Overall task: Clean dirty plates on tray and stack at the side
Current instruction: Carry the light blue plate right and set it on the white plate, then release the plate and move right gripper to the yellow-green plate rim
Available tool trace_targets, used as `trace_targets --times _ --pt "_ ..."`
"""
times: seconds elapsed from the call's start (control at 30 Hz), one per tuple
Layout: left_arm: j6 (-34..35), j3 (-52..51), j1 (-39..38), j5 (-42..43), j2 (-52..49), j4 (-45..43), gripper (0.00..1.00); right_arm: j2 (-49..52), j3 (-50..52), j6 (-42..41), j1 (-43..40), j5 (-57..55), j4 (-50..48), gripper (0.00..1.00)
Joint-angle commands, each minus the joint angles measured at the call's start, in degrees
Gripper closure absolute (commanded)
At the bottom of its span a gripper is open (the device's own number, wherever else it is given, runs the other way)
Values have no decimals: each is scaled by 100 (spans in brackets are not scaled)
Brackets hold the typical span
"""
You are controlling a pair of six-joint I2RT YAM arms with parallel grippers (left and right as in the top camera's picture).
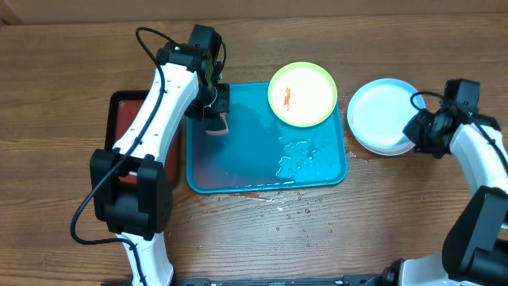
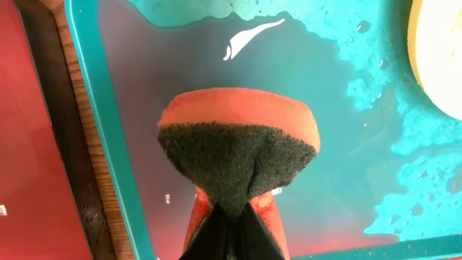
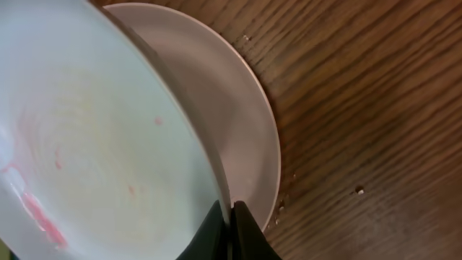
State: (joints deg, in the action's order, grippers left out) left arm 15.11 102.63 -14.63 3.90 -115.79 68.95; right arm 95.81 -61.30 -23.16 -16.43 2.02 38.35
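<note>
Wooden table point(image 1: 63, 79), left end effector point(image 1: 214, 114) clamping sponge point(image 2: 238, 137) (above tray point(image 1: 238, 159)), right one point(image 3: 229, 217) pinching plate point(image 3: 94, 144)

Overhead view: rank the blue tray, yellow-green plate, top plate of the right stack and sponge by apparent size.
1. blue tray, clearly largest.
2. yellow-green plate and top stacked plate: they look alike, so unranked.
3. sponge, smallest.
</note>
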Motion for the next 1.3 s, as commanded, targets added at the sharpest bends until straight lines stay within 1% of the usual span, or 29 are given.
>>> trace_targets --times 0.0,0.17,0.2,0.33,0.37,0.4,0.53,0.6,0.73,0.8,1.0,1.1,1.27 --pt "37 -28 -13 39 -48 -4 96 -151 229 42 -7 -146 -236 96" --pt "37 -28 -13 42 -48 -2 96 -151 302 -9 -7 -345 -251 96" --pt "37 -28 -13 42 -48 -2 96 -151 302 -66 -7 -348 -254 92" --pt "37 -28 -13 42 -48 -4 96 -151 282 -103 -4 -184 -302 55" --pt "37 -28 -13 42 -48 -7 96 -151 243 -103 -4 9 -302 48" --pt "37 -28 -13 39 -48 -11 96 -151 203 -101 -4 188 -310 46" --pt "35 -28 -13 39 -48 -26 96 -153 -260 114 22 1803 -330 45" --pt "37 -28 -13 39 -48 -31 96 -153 -470 111 136 2310 -376 45" --pt "37 -28 -13 39 -48 -98 96 -151 -625 -92 640 2413 -592 46" --pt "39 -28 -13 44 -48 -127 96 -144 -623 -439 999 2247 -723 49" --pt "37 -28 -13 42 -48 -131 96 -48 -623 -1729 2179 516 -911 50" --pt "37 -28 -13 42 -48 -127 96 223 -623 -1915 2684 55 -1187 50" --pt "37 -28 -13 44 -48 -127 96 861 -623 -2083 3027 -219 -1327 51"
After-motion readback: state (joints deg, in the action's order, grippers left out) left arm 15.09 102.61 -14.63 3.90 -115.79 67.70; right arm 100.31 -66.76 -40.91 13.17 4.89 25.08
